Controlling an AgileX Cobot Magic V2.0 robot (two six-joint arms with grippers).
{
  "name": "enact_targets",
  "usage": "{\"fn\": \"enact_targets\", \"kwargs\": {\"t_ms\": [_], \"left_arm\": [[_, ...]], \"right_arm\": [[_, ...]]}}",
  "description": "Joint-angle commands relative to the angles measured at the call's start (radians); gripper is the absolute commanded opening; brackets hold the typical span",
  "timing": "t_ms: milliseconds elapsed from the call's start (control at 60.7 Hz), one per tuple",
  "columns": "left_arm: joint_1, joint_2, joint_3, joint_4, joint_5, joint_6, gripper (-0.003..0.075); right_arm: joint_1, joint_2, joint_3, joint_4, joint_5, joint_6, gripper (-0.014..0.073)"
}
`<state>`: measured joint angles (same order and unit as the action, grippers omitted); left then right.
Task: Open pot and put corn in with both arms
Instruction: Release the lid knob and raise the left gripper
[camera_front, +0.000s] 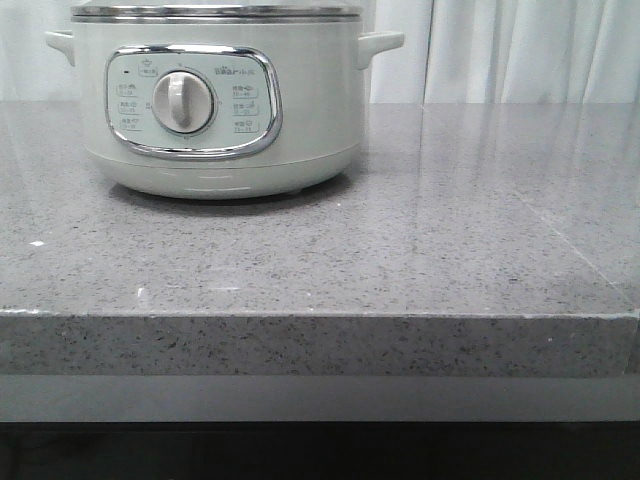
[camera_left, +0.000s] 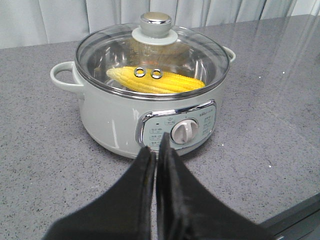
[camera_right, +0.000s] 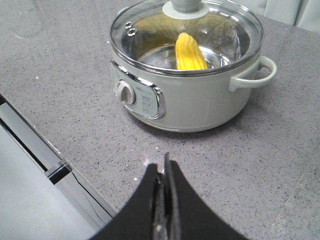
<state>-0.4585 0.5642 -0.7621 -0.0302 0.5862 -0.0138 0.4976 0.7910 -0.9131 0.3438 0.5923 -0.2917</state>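
The pale mint-white pot (camera_front: 215, 100) stands on the grey stone counter at the back left, its dial facing me. It also shows in the left wrist view (camera_left: 150, 100) and the right wrist view (camera_right: 190, 85). A glass lid (camera_left: 150, 55) with a round knob (camera_left: 155, 22) sits closed on it. The yellow corn (camera_left: 157, 81) lies inside the pot under the lid, and shows in the right wrist view (camera_right: 190, 52) too. My left gripper (camera_left: 156, 142) is shut and empty, in front of the pot's panel. My right gripper (camera_right: 161, 167) is shut and empty, off the pot's side.
The grey speckled counter (camera_front: 400, 240) runs to a front edge (camera_front: 320, 315). White curtains (camera_front: 520, 50) hang behind. In the right wrist view the counter's edge and a lower ledge (camera_right: 45, 165) lie beside the gripper.
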Motion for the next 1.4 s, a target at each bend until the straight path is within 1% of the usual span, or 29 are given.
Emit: {"fn": "enact_targets", "kwargs": {"t_ms": [0,428,544,593,692,857,1022,1154,1252,1302,1384], "left_arm": [[-0.001,0.006,-0.026,-0.009,-0.089,-0.001,-0.0020],[-0.001,0.006,-0.026,-0.009,-0.089,-0.001,-0.0020],[-0.003,-0.019,0.006,-0.011,-0.124,-0.001,-0.0020],[0.014,-0.044,0.036,0.012,-0.167,-0.001,-0.0020],[0.090,-0.131,0.137,0.030,-0.275,-0.001,-0.0020],[0.246,-0.315,0.372,0.030,-0.469,-0.001,-0.0020],[0.362,-0.456,0.586,-0.009,-0.586,-0.001,-0.0020],[0.418,-0.547,0.711,-0.018,-0.645,-0.001,-0.0020],[0.420,-0.593,0.776,-0.018,-0.670,-0.001,-0.0020],[0.420,-0.589,0.770,-0.018,-0.621,-0.001,-0.0020],[0.420,-0.590,0.774,-0.018,-0.614,-0.001,-0.0020]], "right_arm": [[-0.003,0.002,-0.026,0.018,-0.061,-0.005,-0.0067],[-0.003,0.002,-0.026,0.018,-0.061,-0.005,-0.0067],[-0.003,0.002,-0.026,0.018,-0.061,-0.005,-0.0067],[-0.003,0.002,-0.026,0.018,-0.060,-0.005,-0.0067],[-0.003,0.002,-0.026,0.018,-0.060,-0.005,-0.0067],[-0.003,0.002,-0.026,0.018,-0.060,-0.005,-0.0067],[-0.003,0.002,-0.026,0.018,-0.060,-0.005,-0.0067],[-0.003,0.002,-0.026,0.018,-0.060,-0.005,-0.0067],[-0.003,0.002,-0.026,0.018,-0.060,-0.005,-0.0067],[-0.003,0.002,-0.026,0.018,-0.058,-0.005,-0.0067],[-0.003,0.002,-0.026,0.018,-0.059,-0.005,-0.0067]]}}
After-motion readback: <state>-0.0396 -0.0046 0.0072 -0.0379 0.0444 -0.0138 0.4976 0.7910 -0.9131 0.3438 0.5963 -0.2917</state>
